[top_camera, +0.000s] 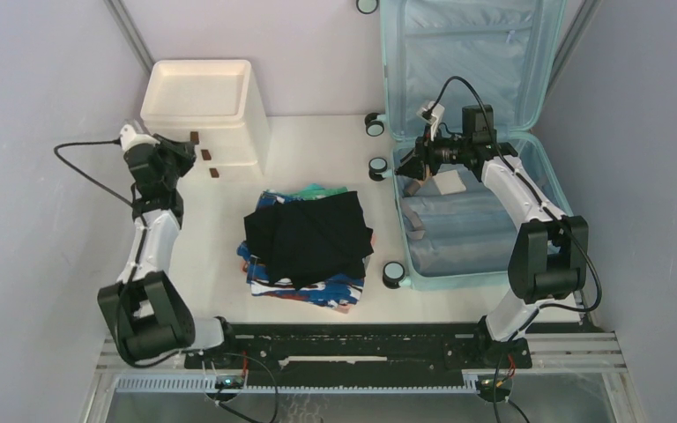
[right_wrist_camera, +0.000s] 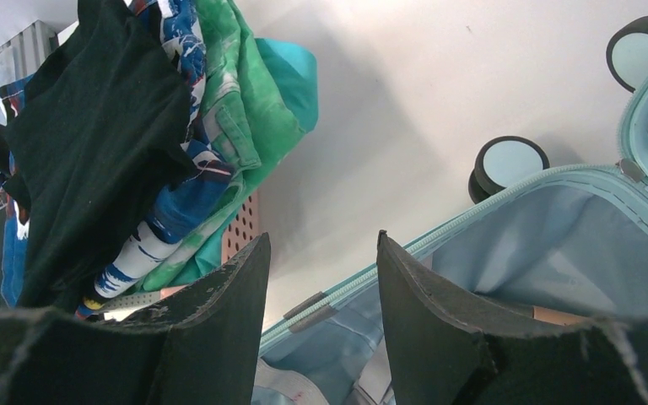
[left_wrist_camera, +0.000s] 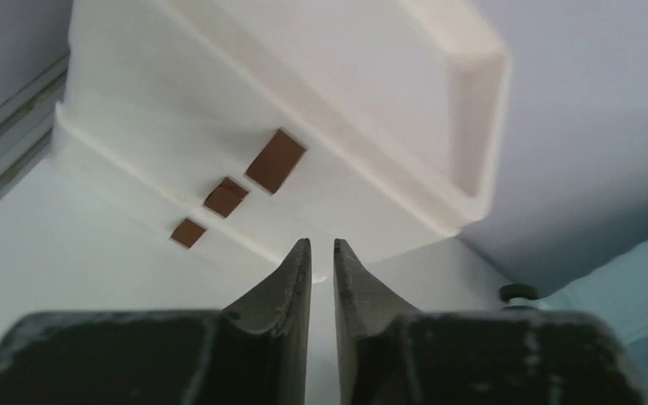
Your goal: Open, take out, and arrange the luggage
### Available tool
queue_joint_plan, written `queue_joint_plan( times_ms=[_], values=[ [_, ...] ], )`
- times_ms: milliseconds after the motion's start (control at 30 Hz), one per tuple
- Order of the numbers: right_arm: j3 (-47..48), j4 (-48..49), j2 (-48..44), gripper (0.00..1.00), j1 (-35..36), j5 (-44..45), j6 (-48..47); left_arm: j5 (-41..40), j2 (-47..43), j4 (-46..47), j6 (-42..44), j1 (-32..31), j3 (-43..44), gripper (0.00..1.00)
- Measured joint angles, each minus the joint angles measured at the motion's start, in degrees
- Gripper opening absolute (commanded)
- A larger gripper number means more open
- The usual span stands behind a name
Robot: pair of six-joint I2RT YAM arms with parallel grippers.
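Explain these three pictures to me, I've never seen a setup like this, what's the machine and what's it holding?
These are two robot arms bolted to a white table, each ending in a two-finger gripper. The wide picture looks down from above and behind; the other two come from wrist cameras. On the table lie an open pale blue suitcase, a pile of clothes with a black garment on top, and a cream drawer cabinet. The left gripper, nearly shut, points at the cabinet; the right gripper, open, hovers by the suitcase's edge. Neither holds anything.
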Motion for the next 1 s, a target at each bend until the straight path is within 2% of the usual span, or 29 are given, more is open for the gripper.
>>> queue_joint_plan(
  times_ms=[200, 467, 667, 1000],
  values=[
    [0.0, -0.1, 0.0, 0.57, 0.0, -0.1, -0.2, -0.2, 10.6, -1.4, -0.1, 0.3, 0.0, 0.14],
    [0.0, -0.1, 0.0, 0.58, 0.0, 0.0, -0.4, 0.5, 22.3, -3.0, -1.7, 0.2, 7.2, 0.23],
    [0.0, -0.2, 0.0, 0.58, -0.2, 0.0, -0.7, 1.1, 24.3, -0.4, -3.1, -0.1, 12.4, 0.27],
    [0.0, -1.3, 0.0, 0.57, -0.5, 0.0, -2.1, 1.7, 24.4, 1.6, -3.0, -0.2, 12.7, 0.43]
  ],
)
